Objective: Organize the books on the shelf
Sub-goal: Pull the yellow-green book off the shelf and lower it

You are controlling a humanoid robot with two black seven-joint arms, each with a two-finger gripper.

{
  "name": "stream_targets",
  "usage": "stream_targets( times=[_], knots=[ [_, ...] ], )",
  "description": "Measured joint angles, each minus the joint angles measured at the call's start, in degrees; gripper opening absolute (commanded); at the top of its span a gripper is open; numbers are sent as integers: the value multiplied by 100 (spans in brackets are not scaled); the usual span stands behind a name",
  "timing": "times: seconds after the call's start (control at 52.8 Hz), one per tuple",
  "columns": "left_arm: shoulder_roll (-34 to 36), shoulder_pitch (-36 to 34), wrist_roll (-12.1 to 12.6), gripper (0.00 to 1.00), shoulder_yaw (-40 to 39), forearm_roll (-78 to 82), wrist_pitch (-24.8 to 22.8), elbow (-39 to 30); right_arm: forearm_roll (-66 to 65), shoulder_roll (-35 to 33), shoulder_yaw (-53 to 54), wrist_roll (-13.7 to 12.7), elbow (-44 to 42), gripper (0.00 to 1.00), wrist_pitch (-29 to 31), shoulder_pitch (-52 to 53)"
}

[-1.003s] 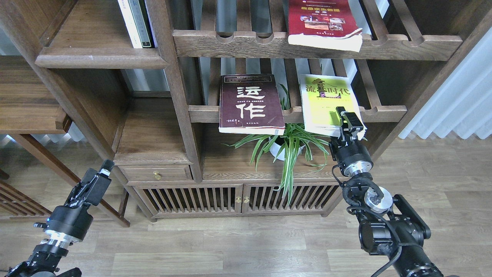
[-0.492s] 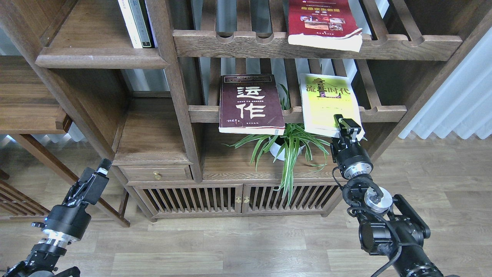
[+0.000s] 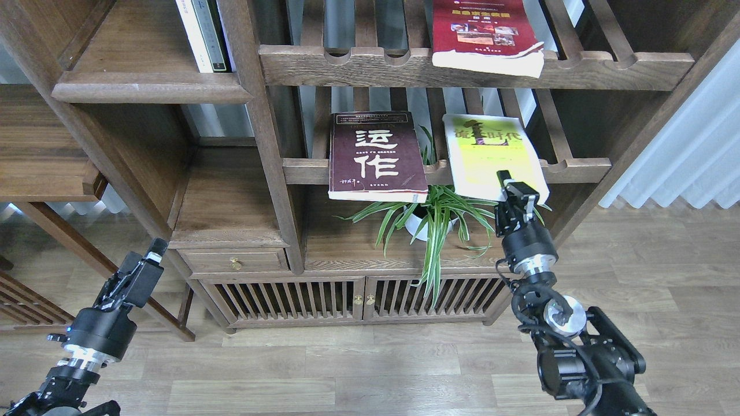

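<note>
The robot's right gripper [image 3: 514, 188] is at the near edge of the yellow-green book [image 3: 488, 153]. Its jaws look closed on that edge, pinching the book. The book lies flat on a slatted rack [image 3: 575, 169] and sits a bit crooked, with its near end sticking out past the front rail.

The dark maroon book [image 3: 374, 155] lies flat on the same rack, just to the left, with a green plant [image 3: 432, 222] below them. The red book [image 3: 484, 33] lies flat on the rack above.

The left gripper [image 3: 151, 257] is low down, far from any book. I cannot tell if its jaws are open or closed.

The solid brown shelf [image 3: 150, 86] at the upper left has only thin upright books [image 3: 203, 36]. I think the job is just starting. All three books need moving.
</note>
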Motion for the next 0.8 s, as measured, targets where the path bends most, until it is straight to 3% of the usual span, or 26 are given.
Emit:
stream_targets(
  times=[0.36,0.795],
  knots=[
    [-3,42,-9,100,0,-8,0,87,1078,0,10,-139,1315,3,185,-1246],
    [-237,2,-73,100,180,-9,0,670,1550,-1,-22,-683,1412,4,186,-2405]
  ],
)
